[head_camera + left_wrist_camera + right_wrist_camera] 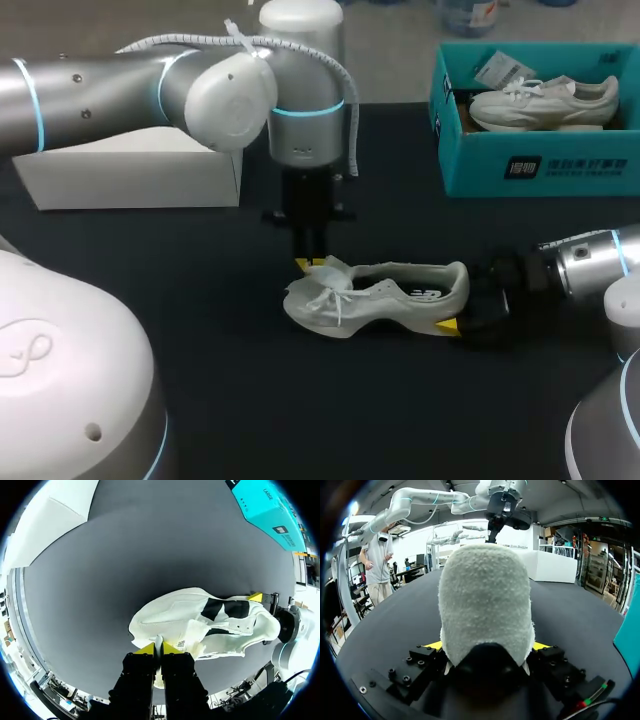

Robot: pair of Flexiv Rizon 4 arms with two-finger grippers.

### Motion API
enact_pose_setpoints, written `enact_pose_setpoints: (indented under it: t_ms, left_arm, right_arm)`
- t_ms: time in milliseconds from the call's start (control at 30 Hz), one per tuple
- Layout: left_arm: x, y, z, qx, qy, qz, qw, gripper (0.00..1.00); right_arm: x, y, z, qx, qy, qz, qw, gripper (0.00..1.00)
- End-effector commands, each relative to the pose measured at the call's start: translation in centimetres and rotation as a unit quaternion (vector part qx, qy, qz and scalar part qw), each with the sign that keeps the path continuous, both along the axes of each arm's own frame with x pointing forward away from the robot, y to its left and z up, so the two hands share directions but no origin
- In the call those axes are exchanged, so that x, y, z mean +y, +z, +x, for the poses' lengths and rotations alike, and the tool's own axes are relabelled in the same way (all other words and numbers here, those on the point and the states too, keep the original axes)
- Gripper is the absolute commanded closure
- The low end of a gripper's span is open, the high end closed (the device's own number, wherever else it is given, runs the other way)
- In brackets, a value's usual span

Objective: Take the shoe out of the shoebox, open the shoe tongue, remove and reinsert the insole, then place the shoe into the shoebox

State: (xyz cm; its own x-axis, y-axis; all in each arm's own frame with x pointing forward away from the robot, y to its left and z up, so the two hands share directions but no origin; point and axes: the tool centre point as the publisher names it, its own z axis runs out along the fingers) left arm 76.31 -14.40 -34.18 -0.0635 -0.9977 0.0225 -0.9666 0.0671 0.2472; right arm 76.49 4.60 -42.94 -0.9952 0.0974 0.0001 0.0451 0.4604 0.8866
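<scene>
While the right gripper (487, 646) clamps the heel (485, 605) of the shoe (400, 295) on the table (200, 330), the left gripper (159, 649) pinches its tongue (159, 641), tips almost together

Left arm (230, 90): rounded silver and white links, glowing light-blue rings, braided white cable (180, 42) tied alongside. Right arm (585, 262): silver, blue-ringed. Left claw (159, 649), right claw (487, 646): black blocks, yellow tips, dark screw heads.
</scene>
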Motion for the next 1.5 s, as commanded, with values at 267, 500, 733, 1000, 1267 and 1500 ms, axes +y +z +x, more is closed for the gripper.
enact_pose_setpoints:
  t_ms: [267, 500, 733, 1000, 1267, 1500]
  left_arm:
    - [0.7, -4.4, -0.8, -0.010, -0.002, 0.053, 0.999, 0.95]
    - [0.7, -4.5, -0.9, -0.010, -0.013, 0.051, 0.999, 0.00]
    - [0.4, -0.8, -0.9, -0.065, -0.054, 0.007, 0.996, 0.00]
    - [-0.4, 2.3, -1.0, -0.109, -0.137, -0.042, 0.984, 0.00]
    - [-1.9, 3.9, -0.2, -0.112, -0.354, -0.099, 0.923, 0.00]
    - [-3.0, 4.9, 0.2, -0.128, -0.650, -0.127, 0.738, 0.00]
  right_arm:
    - [-0.1, -0.3, 0.1, 0.000, 0.001, -0.001, 1.000, 1.00]
    - [-0.1, -0.3, 0.1, 0.000, 0.001, -0.001, 1.000, 1.00]
    - [-0.1, -0.3, 0.1, 0.000, 0.001, -0.001, 1.000, 1.00]
    - [-0.1, -0.3, 0.1, 0.000, 0.001, -0.001, 1.000, 1.00]
    - [-0.1, -0.3, 0.1, 0.000, 0.001, -0.001, 1.000, 1.00]
    - [-0.1, -0.3, 0.1, 0.000, 0.001, -0.001, 1.000, 1.00]
